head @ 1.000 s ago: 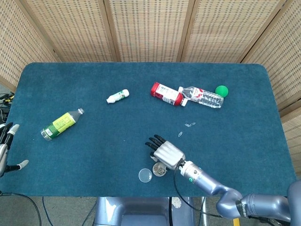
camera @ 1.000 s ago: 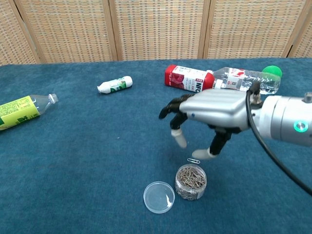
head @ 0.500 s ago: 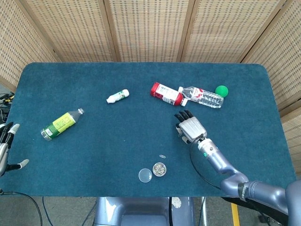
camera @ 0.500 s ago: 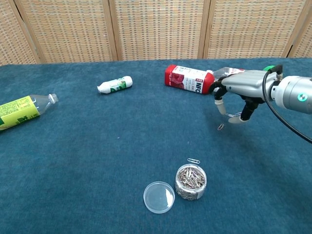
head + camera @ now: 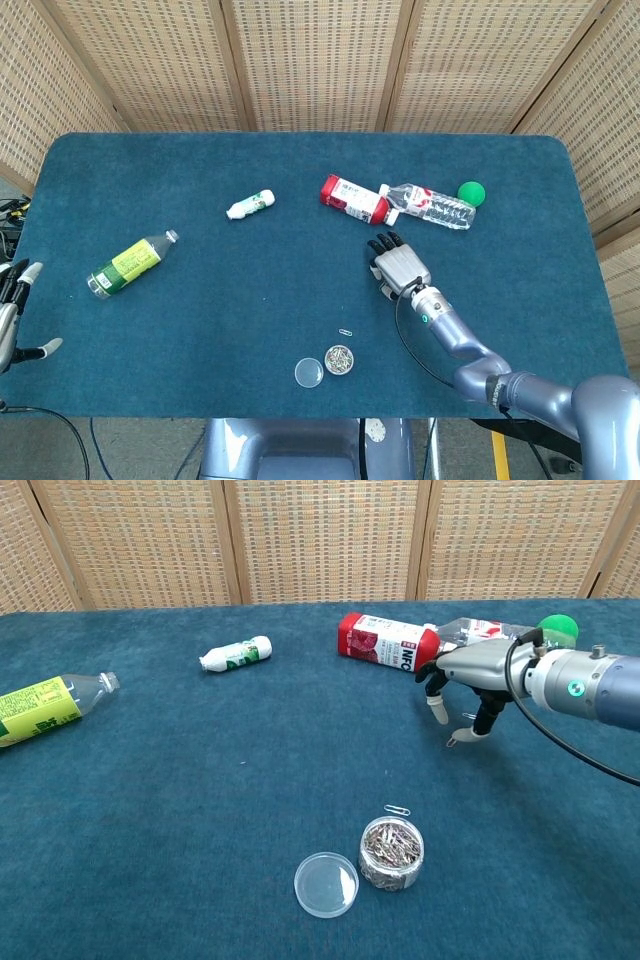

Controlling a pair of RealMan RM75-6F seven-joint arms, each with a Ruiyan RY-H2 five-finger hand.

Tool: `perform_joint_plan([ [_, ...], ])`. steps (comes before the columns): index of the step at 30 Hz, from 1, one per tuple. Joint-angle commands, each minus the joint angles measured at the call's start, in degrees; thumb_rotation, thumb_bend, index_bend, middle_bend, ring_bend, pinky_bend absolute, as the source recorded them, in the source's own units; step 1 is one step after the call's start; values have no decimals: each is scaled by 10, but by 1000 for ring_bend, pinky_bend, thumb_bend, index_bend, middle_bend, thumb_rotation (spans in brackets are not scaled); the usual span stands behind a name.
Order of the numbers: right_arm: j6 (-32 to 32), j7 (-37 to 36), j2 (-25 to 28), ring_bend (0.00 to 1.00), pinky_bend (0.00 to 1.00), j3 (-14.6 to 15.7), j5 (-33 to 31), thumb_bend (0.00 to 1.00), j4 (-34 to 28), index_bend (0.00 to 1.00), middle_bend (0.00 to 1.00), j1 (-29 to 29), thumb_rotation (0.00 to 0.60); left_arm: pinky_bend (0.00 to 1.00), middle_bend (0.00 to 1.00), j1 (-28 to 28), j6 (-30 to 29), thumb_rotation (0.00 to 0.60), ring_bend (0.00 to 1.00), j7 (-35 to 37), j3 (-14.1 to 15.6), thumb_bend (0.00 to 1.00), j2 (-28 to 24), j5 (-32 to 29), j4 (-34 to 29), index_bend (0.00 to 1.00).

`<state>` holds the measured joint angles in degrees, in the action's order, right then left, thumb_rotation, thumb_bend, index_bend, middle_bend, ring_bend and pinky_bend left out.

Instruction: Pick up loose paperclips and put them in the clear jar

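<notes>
The clear jar (image 5: pixel 391 853) stands open near the front edge, packed with paperclips, and shows small in the head view too (image 5: pixel 340 360). Its lid (image 5: pixel 326 884) lies flat to its left. One loose paperclip (image 5: pixel 397 810) rests on the cloth just behind the jar. Another paperclip (image 5: pixel 453 741) lies farther back, right beside the lowered fingertips of my right hand (image 5: pixel 470 675). That hand hovers palm down with fingers apart and grips nothing; in the head view (image 5: pixel 398 268) it covers the clips beneath it. My left hand (image 5: pixel 15 310) hangs open at the table's left edge.
A red carton (image 5: pixel 388 641), a clear water bottle (image 5: pixel 495 640) and a green ball (image 5: pixel 560 628) lie just behind the right hand. A small white bottle (image 5: pixel 235 653) and a green-labelled bottle (image 5: pixel 45 706) lie to the left.
My right hand left the jar and travelled back and to the right to the loose clips, then shifted a little left and lower. The left hand stayed still.
</notes>
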<state>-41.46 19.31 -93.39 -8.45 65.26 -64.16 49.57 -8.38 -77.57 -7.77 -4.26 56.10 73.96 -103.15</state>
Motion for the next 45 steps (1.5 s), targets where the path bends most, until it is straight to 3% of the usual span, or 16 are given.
perform_joint_plan([
  [1, 7, 4, -7, 0, 0, -1, -8, 314, 11, 503, 100, 4, 600, 0, 0, 0, 0, 600, 0, 0, 0, 0, 0, -1, 0, 0],
  [22, 25, 21, -19, 0, 0, 16, -9, 318, 39, 503, 100, 11, 600, 0, 0, -2, 0, 600, 0, -8, 0, 0, 4, -5, 2, 0],
  [31, 25, 20, -23, 0, 0, 17, -13, 321, 46, 548, 101, 8, 600, 0, 0, -3, 2, 600, 0, -8, -1, 0, 4, -8, 2, 0],
  [37, 23, 14, -27, 0, 0, 19, -8, 368, 53, 614, 101, 6, 600, 0, 0, -3, 2, 600, 0, -8, 0, 0, 5, -6, 2, 0],
  [45, 20, 8, -28, 0, 0, 17, -4, 439, 56, 625, 100, 5, 600, 0, 0, -3, 2, 600, 0, -7, 0, 0, 5, -6, 3, 0],
])
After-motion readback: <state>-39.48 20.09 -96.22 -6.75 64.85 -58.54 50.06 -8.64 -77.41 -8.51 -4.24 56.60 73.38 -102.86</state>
